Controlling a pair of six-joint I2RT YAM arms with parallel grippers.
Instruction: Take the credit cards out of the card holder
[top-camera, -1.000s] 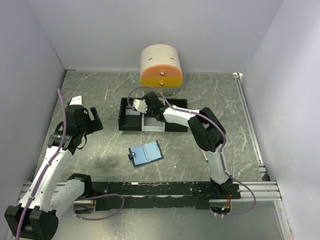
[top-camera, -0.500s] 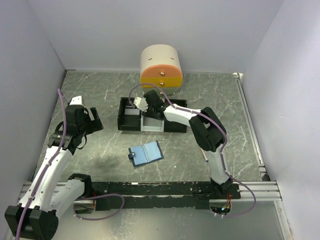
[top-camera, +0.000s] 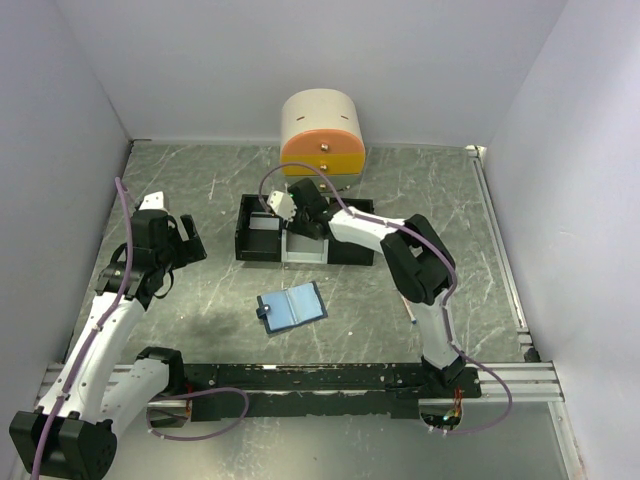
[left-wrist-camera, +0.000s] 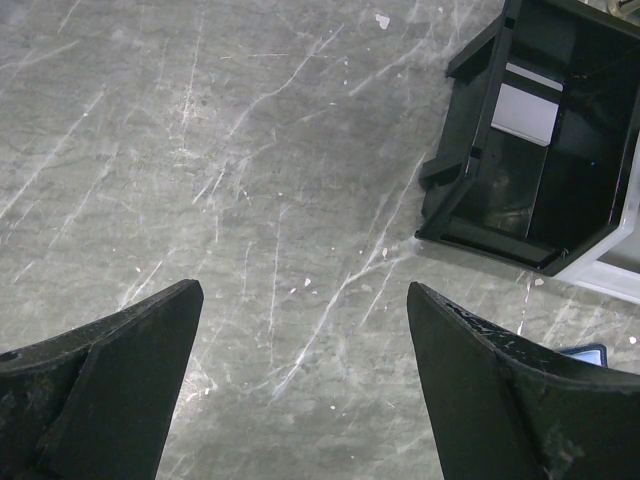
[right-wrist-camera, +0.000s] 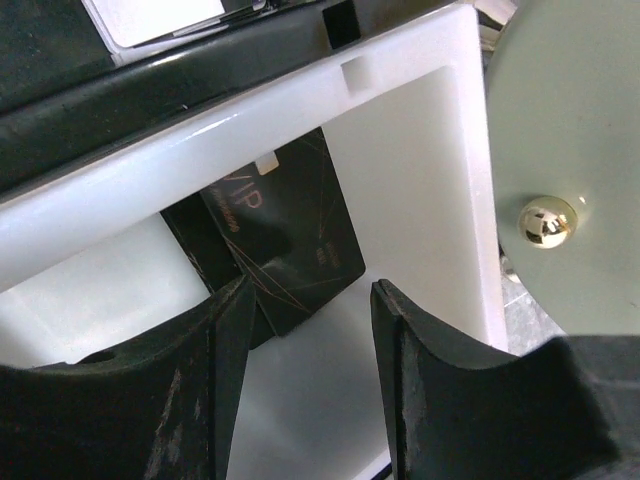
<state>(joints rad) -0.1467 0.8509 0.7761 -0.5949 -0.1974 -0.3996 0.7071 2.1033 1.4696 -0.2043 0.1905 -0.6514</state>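
The card holder (top-camera: 292, 307) lies open on the table, light blue inside, with a dark clasp at its left edge; one corner shows in the left wrist view (left-wrist-camera: 582, 352). Two black credit cards (right-wrist-camera: 290, 240), one marked VIP, lie in the white compartment (right-wrist-camera: 420, 170) of the tray (top-camera: 243, 235). My right gripper (top-camera: 283, 207) hangs over that compartment, open and empty, its jaws (right-wrist-camera: 308, 290) just above the cards. A pale card (left-wrist-camera: 525, 112) lies in the tray's black left compartment. My left gripper (top-camera: 185, 245) is open and empty over bare table (left-wrist-camera: 305, 290), left of the tray.
A cream and orange drawer box (top-camera: 322, 135) stands behind the tray; its knob (right-wrist-camera: 545, 220) shows close on the right of the right wrist view. Walls enclose the table on three sides. A thin white object (top-camera: 410, 312) lies by the right arm.
My right gripper has shifted slightly toward the far side over the tray. The left arm and the card holder have not moved.
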